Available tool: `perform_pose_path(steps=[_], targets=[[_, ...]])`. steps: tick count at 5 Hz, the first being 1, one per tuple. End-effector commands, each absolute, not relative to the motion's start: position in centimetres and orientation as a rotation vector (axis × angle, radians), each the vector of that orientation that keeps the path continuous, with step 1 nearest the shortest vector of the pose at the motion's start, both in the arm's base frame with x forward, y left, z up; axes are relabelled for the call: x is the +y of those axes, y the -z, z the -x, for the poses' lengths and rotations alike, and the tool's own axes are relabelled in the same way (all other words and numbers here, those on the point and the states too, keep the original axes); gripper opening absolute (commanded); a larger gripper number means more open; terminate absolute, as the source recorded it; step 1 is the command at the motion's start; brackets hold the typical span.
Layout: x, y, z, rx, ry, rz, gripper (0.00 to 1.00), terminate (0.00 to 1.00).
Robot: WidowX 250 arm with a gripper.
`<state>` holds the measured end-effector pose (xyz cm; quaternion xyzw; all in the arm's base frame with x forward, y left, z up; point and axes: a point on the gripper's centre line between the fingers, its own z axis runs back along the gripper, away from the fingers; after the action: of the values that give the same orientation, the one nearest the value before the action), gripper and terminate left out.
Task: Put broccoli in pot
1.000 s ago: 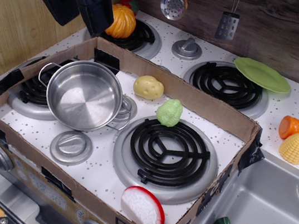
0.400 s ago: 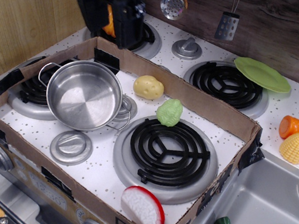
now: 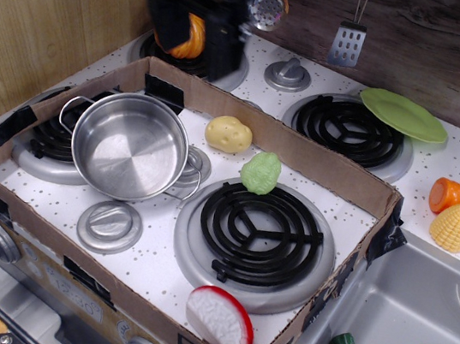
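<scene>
We see the broccoli (image 3: 260, 172), a small pale-green lumpy piece, roundish with a bumpy top, resting at the back edge of the large black coil burner (image 3: 259, 227) inside the cardboard box (image 3: 334, 172). The pot (image 3: 128, 145), shiny steel and empty, sits well to the left of that burner, its wire handles sticking out at either side. A yellowish potato (image 3: 228, 134) lies behind the burner, just left of the broccoli. The dark gripper (image 3: 196, 20) hangs far behind the burner, above the box's back wall; its fingers are parted.
</scene>
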<state>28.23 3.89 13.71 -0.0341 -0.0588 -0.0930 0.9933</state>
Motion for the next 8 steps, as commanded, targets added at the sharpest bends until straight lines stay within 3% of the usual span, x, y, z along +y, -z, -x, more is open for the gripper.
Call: perform_pose_path(steps=[1,2,5,6,8], targets=[[2.5,-12.7,-30.2,-0.088,0.238,0.042,1.00,0.00],[1.9,-11.3,-31.2,-0.078,0.272,0.066,1.00,0.00],[-2.1,-9.2,-31.6,-0.187,0.201,0.142,1.00,0.00],[-2.8,-8.1,-31.9,-0.170,0.211,0.170,1.00,0.00],[-1.7,-6.8,-32.5,-0.169,0.213,0.155,1.00,0.00]])
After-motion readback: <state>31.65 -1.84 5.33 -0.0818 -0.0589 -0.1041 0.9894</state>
